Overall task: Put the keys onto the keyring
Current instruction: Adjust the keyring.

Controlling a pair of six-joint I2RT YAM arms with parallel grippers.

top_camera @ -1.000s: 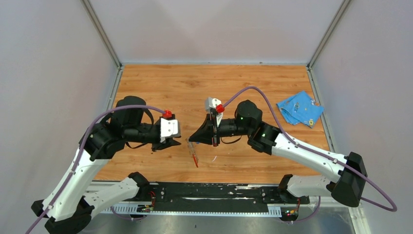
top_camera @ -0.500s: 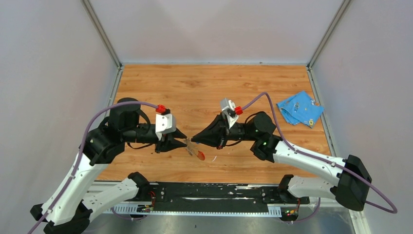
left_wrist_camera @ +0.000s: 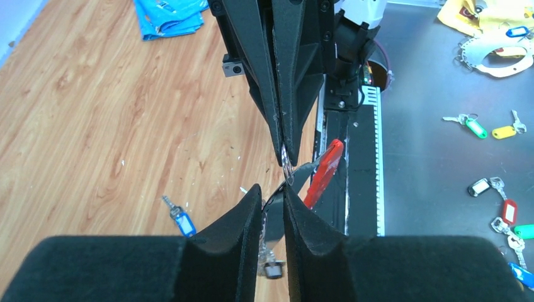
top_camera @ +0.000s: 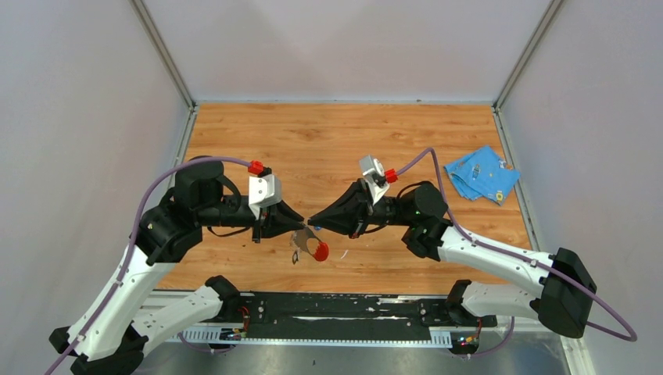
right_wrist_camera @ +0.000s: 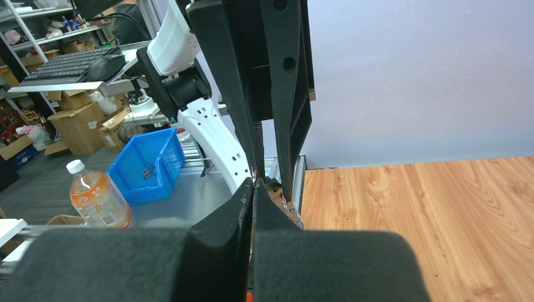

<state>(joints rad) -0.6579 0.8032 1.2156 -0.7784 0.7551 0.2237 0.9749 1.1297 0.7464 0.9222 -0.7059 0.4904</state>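
Observation:
The keyring (top_camera: 309, 244) hangs in the air between my two grippers, red end (left_wrist_camera: 324, 171) low and to the right. The right gripper (left_wrist_camera: 284, 161) is shut on its small metal ring (left_wrist_camera: 288, 171). Tip to tip with it, the left gripper (left_wrist_camera: 272, 191) has its jaws narrowed onto the grey strap (left_wrist_camera: 274, 217). A small black-headed key (left_wrist_camera: 272, 269) dangles between the left fingers (left_wrist_camera: 239, 217); what it hangs from is hidden. The blue-headed key (left_wrist_camera: 182, 221) lies on the wood beside the left gripper. From above, the gripper tips (top_camera: 305, 223) nearly touch.
A blue cloth (top_camera: 481, 173) lies at the table's right edge. The black rail (top_camera: 336, 306) with both arm bases runs along the near edge just below the keyring. Several tagged keys (left_wrist_camera: 475, 127) lie on the grey surface beyond that edge.
The two grippers have come together tip to tip. The keyring has swung and turned, so its red end now shows broad and lower right. The left jaws have narrowed.

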